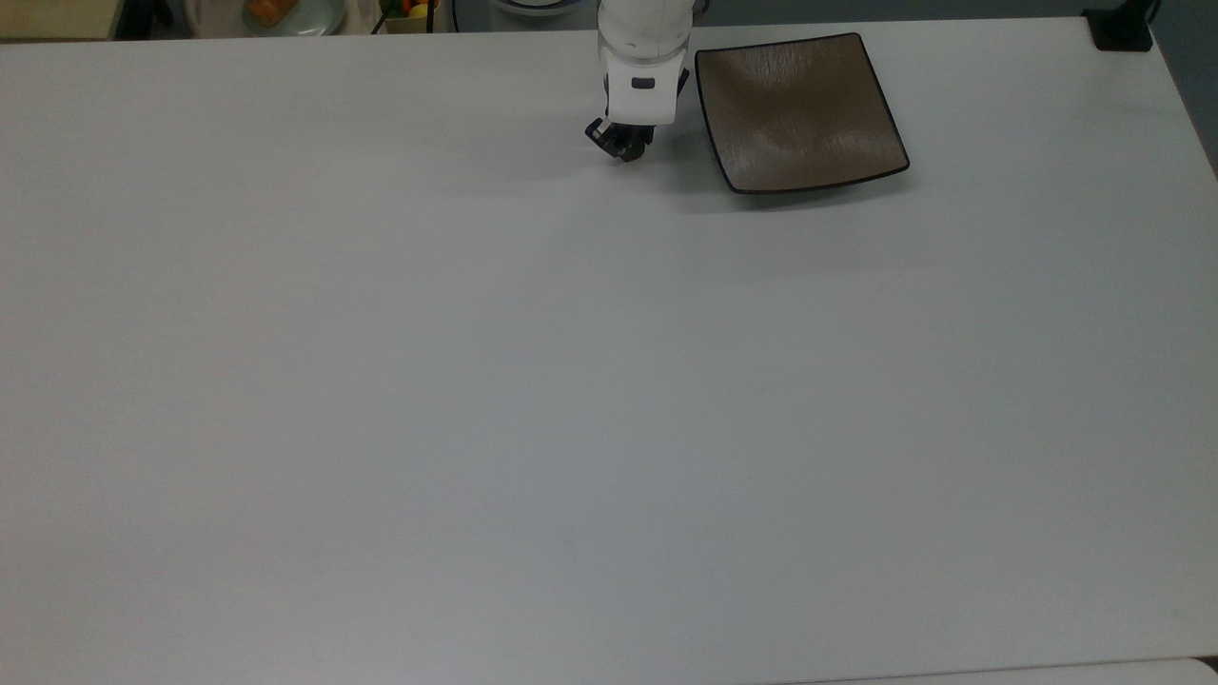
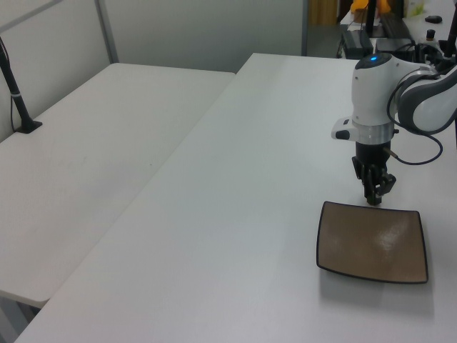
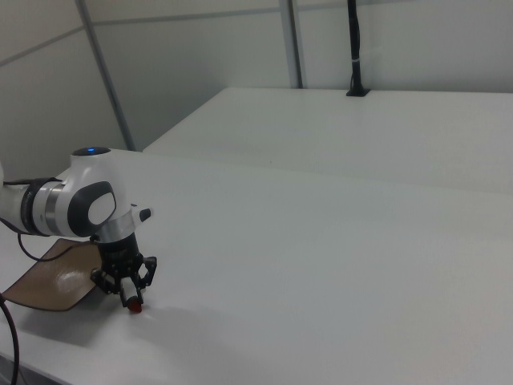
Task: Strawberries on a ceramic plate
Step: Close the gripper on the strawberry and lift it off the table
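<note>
Black two-finger gripper (image 3: 132,298) on the white Panda arm (image 2: 373,93) points straight down at the white table (image 1: 571,381), its fingers closed narrowly on the tiny red strawberry (image 3: 135,306), which sits at the fingertips at or just above the tabletop. In the top view, the square brown-grey glazed ceramic plate (image 1: 797,110) lies near, at three o'clock from the gripper (image 1: 623,147), apart from it, with nothing on it.
</note>
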`<state>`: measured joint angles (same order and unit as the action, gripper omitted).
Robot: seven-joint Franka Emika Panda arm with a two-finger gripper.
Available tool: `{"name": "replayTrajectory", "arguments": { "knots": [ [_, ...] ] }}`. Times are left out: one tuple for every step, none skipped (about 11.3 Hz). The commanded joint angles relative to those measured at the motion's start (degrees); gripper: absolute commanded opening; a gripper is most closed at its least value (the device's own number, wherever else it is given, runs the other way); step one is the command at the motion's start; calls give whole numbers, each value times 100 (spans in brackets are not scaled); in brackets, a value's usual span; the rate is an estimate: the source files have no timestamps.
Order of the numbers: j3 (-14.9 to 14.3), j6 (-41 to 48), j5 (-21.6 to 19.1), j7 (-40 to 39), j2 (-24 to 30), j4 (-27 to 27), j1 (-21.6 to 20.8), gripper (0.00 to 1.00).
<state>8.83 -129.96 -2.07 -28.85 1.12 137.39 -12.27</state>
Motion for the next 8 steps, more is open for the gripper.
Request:
{"name": "replayTrajectory", "arguments": {
  "knots": [
    [-22,513,57,29,301,-123,5,0],
    [-22,707,57,29,310,-272,14,0],
    [-31,952,57,29,397,-448,32,0],
    [-31,1259,57,46,442,-650,67,0],
    [-31,1645,118,246,442,-948,76,0],
    [-39,2041,301,335,442,-1255,145,0],
    [-48,2532,347,345,442,-1598,190,0],
    [-66,2972,356,397,442,-1993,234,0]
  ]
}}
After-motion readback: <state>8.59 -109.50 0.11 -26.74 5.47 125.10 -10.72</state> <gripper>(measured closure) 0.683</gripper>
